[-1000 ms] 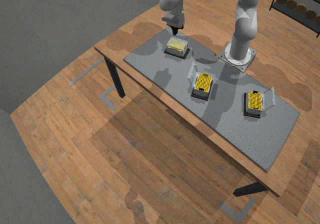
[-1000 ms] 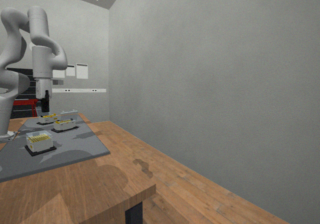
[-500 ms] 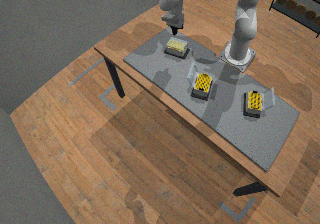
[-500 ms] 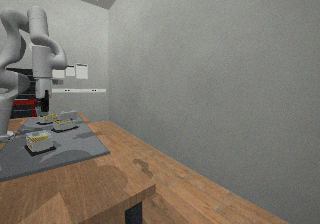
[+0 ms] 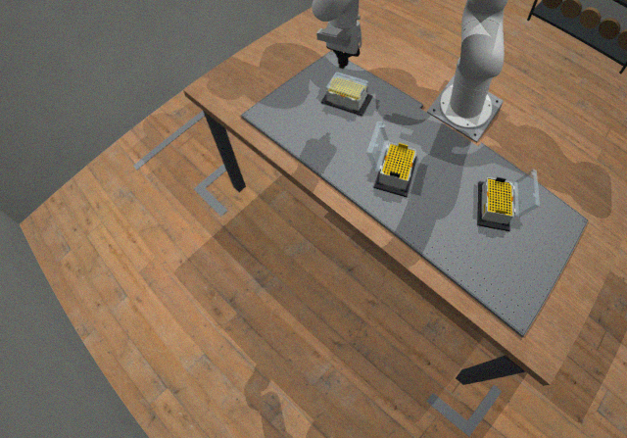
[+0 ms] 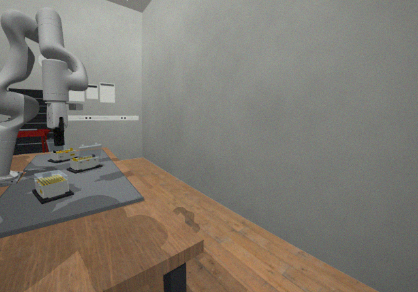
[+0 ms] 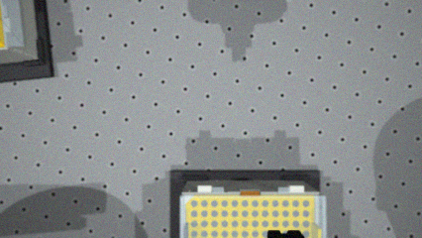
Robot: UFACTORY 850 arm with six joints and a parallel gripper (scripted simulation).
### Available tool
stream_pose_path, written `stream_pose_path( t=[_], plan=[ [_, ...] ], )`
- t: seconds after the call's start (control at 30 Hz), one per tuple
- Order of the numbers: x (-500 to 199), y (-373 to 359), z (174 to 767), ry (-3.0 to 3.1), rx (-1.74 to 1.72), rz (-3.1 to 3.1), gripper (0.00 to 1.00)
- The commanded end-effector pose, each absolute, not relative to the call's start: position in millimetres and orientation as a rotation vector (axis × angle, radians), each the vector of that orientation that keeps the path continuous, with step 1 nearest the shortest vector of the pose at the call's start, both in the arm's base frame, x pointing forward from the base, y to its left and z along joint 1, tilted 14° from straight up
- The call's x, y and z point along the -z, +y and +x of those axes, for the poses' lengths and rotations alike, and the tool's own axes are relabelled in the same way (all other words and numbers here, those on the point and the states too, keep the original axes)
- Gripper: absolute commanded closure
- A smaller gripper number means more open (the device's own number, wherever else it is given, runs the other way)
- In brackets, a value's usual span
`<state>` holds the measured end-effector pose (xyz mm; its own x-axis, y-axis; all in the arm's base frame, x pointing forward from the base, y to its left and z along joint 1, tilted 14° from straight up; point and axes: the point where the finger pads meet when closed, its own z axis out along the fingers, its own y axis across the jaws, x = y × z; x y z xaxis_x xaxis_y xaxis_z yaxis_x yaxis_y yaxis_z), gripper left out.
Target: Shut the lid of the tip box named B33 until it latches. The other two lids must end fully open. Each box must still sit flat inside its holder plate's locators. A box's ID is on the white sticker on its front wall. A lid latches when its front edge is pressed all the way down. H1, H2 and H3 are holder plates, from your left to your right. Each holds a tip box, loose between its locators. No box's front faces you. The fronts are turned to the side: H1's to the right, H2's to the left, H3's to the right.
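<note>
Three grey tip boxes with yellow tip racks sit on black holder plates on the grey mat [image 5: 304, 120]. The box at the left end [image 5: 345, 89] [image 6: 50, 182] [image 7: 250, 213] has its clear lid down over the tips. The middle box [image 5: 397, 165] [image 6: 84, 162] has its lid [image 5: 377, 139] standing open. The box at the right end [image 5: 499, 200] [image 6: 62, 153] has its lid [image 5: 531, 190] standing open too. My gripper [image 5: 343, 61] [image 6: 59, 142] [image 7: 284, 233] is shut and empty, hanging above the left-end box without touching it. The ID stickers cannot be read in any view.
The robot base [image 5: 465, 109] stands on the table beside the middle box. A corner of the middle holder plate [image 7: 25, 69] shows at the top left of the wrist view. A shelf [image 5: 582, 18] stands at the back right.
</note>
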<state>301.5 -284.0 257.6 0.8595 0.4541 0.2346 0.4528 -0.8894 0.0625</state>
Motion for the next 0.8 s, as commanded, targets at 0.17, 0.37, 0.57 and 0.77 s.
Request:
stream_pose_path(
  t=[0.17, 0.37, 0.57, 0.77],
  plan=[
    [-256, -285, 301, 0.737, -0.384, 3.023, 1.0],
    [-247, -288, 296, 0.737, -0.384, 3.023, 1.0],
    [-233, -293, 289, 0.737, -0.384, 3.023, 1.0],
    [-219, -297, 282, 0.737, -0.384, 3.023, 1.0]
  ],
)
